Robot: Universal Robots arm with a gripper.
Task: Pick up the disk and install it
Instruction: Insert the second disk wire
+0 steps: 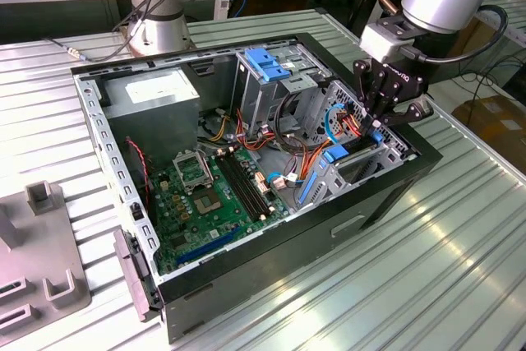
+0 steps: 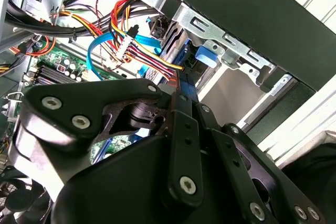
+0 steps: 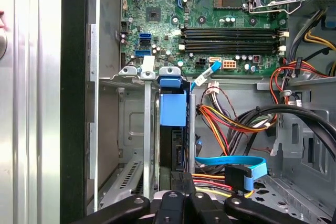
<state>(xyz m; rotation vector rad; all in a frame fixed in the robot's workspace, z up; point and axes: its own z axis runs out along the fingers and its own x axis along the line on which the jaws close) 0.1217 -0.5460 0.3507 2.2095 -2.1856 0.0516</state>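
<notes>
The hand is shut above the disk (image 3: 173,129), which sits edge-on in the case's (image 1: 394,182) bay.

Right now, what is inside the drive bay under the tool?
The disk stands on edge in the metal drive bay, its blue bracket at the end facing the motherboard. The tool covers its near end; its label face is hidden.

Open computer case (image 1: 386,195) mid-frame on slatted metal table (image 1: 427,277), black gripper (image 1: 380,117) reaching into its right side, green motherboard (image 1: 209,203) inside
</notes>
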